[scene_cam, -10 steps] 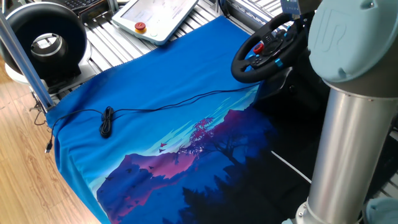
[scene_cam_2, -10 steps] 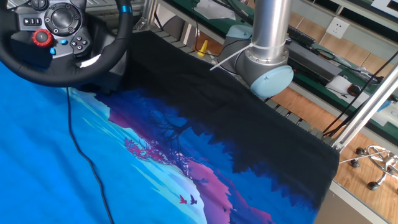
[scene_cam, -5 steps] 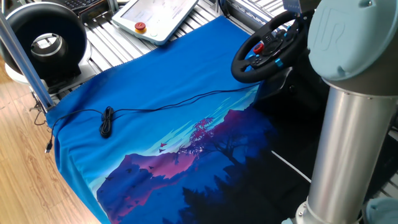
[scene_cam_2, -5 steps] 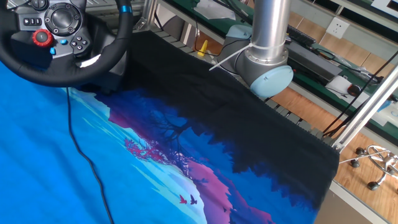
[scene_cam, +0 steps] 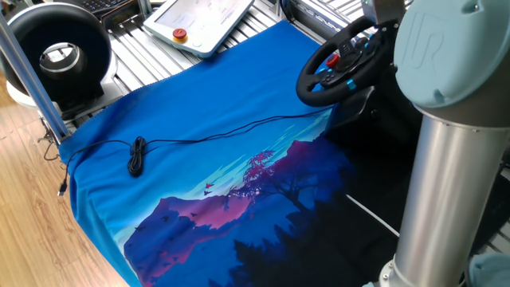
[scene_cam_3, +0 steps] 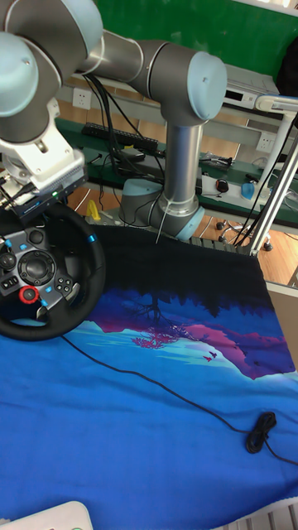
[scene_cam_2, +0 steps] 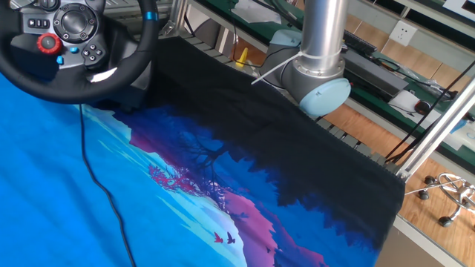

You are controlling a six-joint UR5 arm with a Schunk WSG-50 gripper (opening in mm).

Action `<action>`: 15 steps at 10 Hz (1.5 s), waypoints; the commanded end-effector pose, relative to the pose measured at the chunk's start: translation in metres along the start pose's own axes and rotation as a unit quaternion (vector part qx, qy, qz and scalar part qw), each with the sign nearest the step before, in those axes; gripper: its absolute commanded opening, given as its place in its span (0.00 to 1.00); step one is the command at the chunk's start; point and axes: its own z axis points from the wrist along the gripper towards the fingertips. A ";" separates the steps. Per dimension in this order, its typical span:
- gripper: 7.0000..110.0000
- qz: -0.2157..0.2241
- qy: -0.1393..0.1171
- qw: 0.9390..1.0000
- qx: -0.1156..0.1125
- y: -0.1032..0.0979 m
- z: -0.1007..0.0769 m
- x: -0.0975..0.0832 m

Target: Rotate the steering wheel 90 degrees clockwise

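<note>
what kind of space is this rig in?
Likely a robotics lab or workshop: a robot arm on a slatted metal table, a teach pendant, and a benchtop fan nearby.

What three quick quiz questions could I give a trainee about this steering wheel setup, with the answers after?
1. True or false: the steering wheel lies flat in the middle of the cloth.
2. What runs across the cloth from the wheel to a small coiled bundle?
3. Multiple choice: the arm's wrist is (A) above the wheel's top rim, (B) over the coiled bundle, (C) beside the round fan.

Key: 1 false, it stands tilted at the cloth's edge. 2 a thin black cable. 3 A; the fingers themselves are hidden, so whether they grip the rim cannot be told.
</note>
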 end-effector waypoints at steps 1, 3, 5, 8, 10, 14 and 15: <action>0.00 0.017 -0.006 1.000 -0.005 0.008 0.001 -0.014; 0.00 0.022 -0.011 1.000 -0.009 0.009 0.003 -0.026; 0.00 0.029 -0.017 0.999 -0.006 0.008 0.009 -0.038; 0.00 0.035 -0.023 0.999 -0.008 0.006 0.014 -0.051; 0.00 0.044 -0.024 0.999 -0.001 0.004 0.014 -0.059; 0.00 0.071 -0.020 0.997 0.018 -0.002 0.018 -0.071; 0.00 0.085 -0.017 0.996 0.026 0.000 0.019 -0.076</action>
